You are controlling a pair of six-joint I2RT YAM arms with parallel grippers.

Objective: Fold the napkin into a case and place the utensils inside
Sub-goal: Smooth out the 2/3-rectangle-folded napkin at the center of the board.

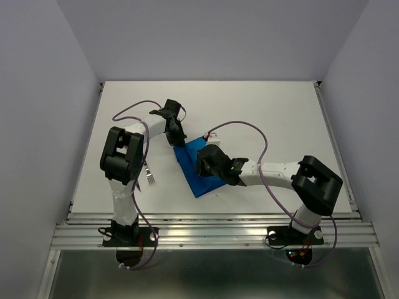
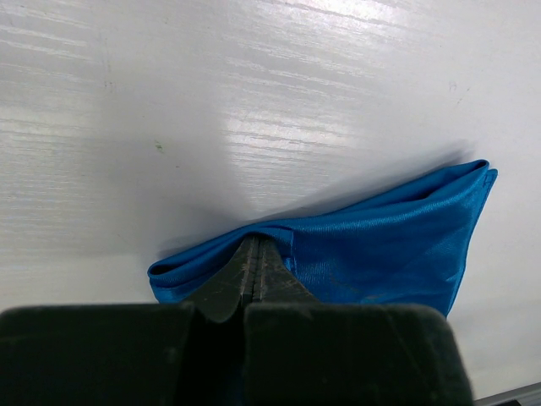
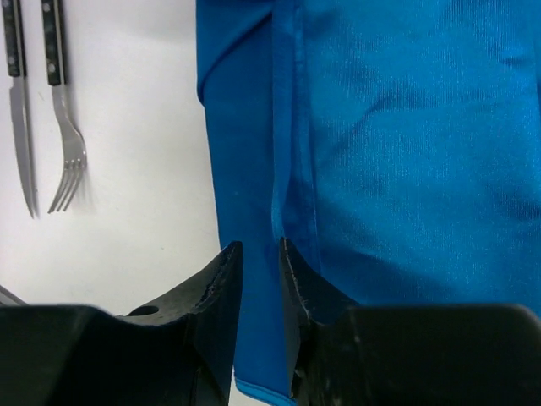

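Napkin (image 1: 193,171) of bright blue creased cloth lay folded mid-frame. Left gripper (image 2: 256,254) was pinched shut on its edge; right gripper (image 3: 259,254) hovered narrowly parted over its hem, slim silver knife (image 3: 21,127) and fork (image 3: 66,144) upper left.

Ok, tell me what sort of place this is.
Likely a robot lab test cell: white table boxed in by plain panels, two arms bolted to a metal rail, only a napkin, knife and fork out.
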